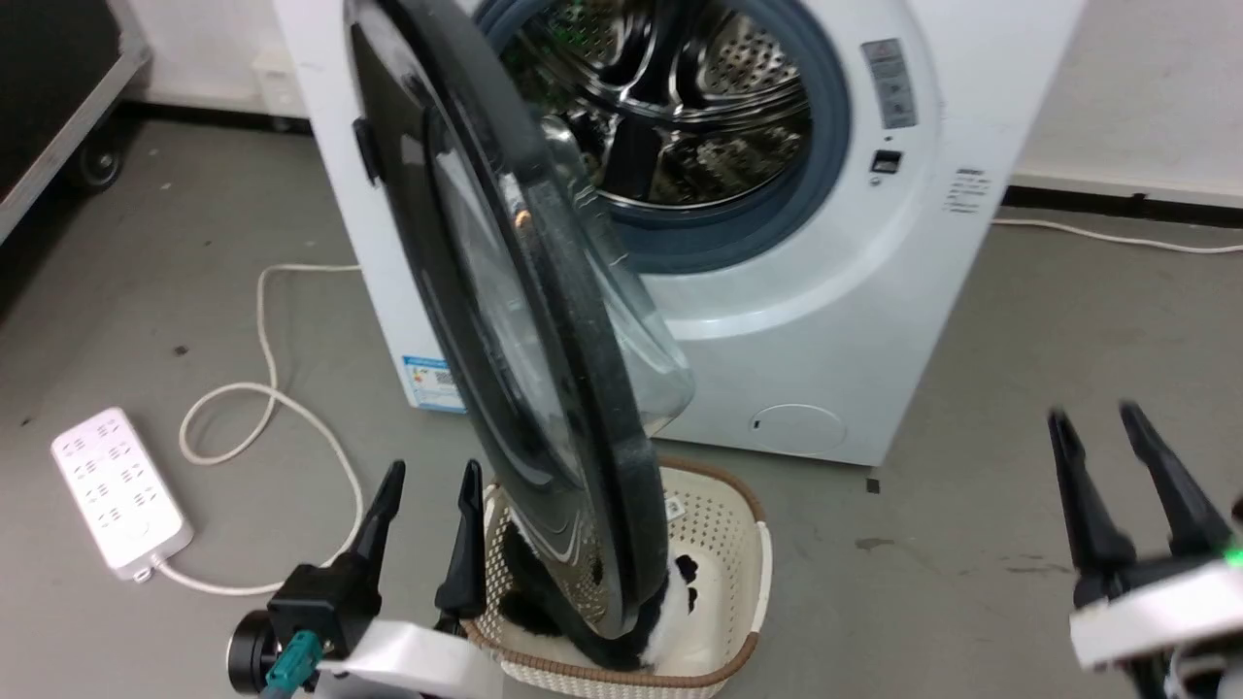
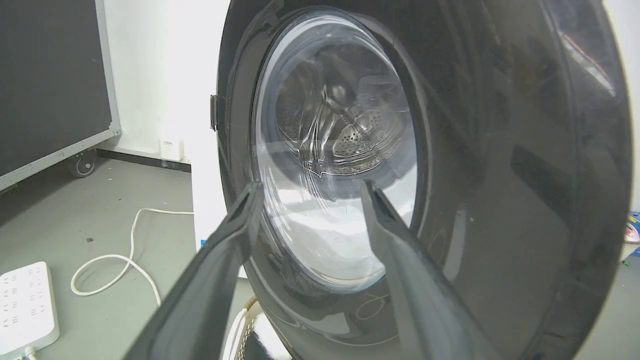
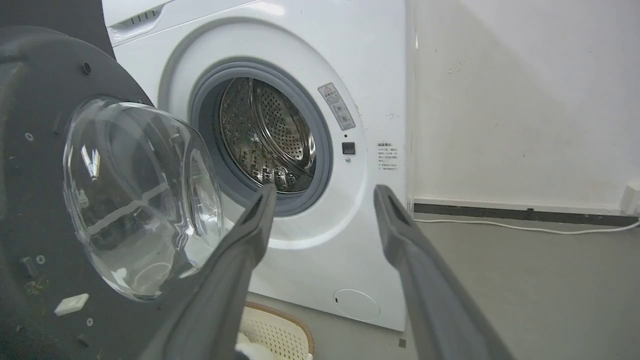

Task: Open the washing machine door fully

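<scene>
Head view: large round glossy black washing machine door (image 1: 505,311), swung partway out.
Both fully spread, holding nothing: left pincer (image 1: 432,476) just beside the door, right pincer (image 1: 1095,417) well apart.

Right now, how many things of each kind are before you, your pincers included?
washing machine: 1
washing machine door: 1
basket: 1
power strip: 1
white cables: 2
wheeled case: 1
pincers: 2, left pincer and right pincer, both open
Total: 9
</scene>
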You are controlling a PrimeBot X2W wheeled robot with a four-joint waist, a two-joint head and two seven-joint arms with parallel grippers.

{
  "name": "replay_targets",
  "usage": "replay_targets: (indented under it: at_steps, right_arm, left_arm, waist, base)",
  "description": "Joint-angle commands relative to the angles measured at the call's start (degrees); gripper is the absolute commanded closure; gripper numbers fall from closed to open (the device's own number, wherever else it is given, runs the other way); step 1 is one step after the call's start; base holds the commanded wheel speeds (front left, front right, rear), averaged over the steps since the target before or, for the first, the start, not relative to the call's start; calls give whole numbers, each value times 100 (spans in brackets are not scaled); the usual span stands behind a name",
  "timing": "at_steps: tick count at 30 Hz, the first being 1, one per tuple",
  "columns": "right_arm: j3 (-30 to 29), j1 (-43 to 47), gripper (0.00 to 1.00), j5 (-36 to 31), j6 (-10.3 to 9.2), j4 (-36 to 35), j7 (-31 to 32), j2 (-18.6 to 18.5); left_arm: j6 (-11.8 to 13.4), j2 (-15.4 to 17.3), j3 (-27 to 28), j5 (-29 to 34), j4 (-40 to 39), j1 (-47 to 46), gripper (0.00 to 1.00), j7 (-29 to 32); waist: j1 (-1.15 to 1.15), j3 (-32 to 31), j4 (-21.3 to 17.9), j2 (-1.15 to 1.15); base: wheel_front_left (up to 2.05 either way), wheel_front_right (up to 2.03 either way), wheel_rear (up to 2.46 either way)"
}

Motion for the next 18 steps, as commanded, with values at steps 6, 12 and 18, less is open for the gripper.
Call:
replay_targets:
  at_steps: [6, 12, 18]
  right_arm:
    - [-507, 643, 0, -1676, 6, -226, -358, 627]
    - [-872, 908, 0, -2446, 6, -448, -398, 1381]
    - [-881, 970, 0, -2482, 6, -496, -399, 1529]
  left_arm:
    - [-49, 8, -47, 50, 81, 219, 0, -30]
    - [22, 8, -160, 160, 153, 212, 0, -30]
    - [65, 8, -164, 240, 215, 175, 0, -30]
  waist:
    - [1, -7, -216, 0]
    - [1, 96, -318, 0]
    - [1, 131, -337, 0]
  base:
    - [0, 0, 0]
    - [0, 0, 0]
    - [0, 0, 0]
